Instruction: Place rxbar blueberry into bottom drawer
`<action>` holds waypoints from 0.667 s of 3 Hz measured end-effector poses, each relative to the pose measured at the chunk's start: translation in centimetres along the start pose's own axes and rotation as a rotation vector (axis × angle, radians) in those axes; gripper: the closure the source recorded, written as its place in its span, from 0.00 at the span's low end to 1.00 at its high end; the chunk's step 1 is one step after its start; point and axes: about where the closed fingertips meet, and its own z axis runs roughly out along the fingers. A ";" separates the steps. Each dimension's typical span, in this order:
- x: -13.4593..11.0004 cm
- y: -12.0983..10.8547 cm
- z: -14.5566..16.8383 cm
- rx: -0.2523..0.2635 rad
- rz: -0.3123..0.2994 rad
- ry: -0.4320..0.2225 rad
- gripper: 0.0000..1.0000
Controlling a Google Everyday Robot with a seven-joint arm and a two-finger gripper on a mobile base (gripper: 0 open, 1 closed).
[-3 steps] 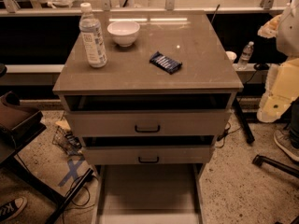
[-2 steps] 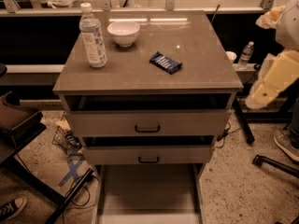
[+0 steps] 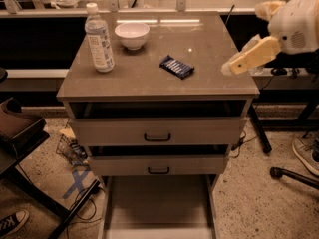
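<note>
Right now the gripper [image 3: 230, 68] hangs at the right of the frame. It crosses the right edge of the surface [image 3: 149, 81] and its tip slants down and to the left. It is spread open.

The snack bar [image 3: 177, 66] lies flat on the surface, a little right of centre and set at a slant. It is apart from the gripper, with open top between the two.

The water bottle [image 3: 99, 38] stands upright near the left edge. The bowl [image 3: 132, 35] sits just beside it toward the back edge, and both are well apart from the bar.

Under the front edge, the two drawers with black handles [image 3: 157, 132] are pulled out a little. The bottom drawer [image 3: 157, 203] is pulled far out at the bottom of the frame, and I can see its pale floor between thin side walls.
</note>
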 end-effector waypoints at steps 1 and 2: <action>-2.1 -2.5 3.6 0.028 0.097 -0.264 0.00; -3.9 -2.1 4.8 0.001 0.131 -0.328 0.00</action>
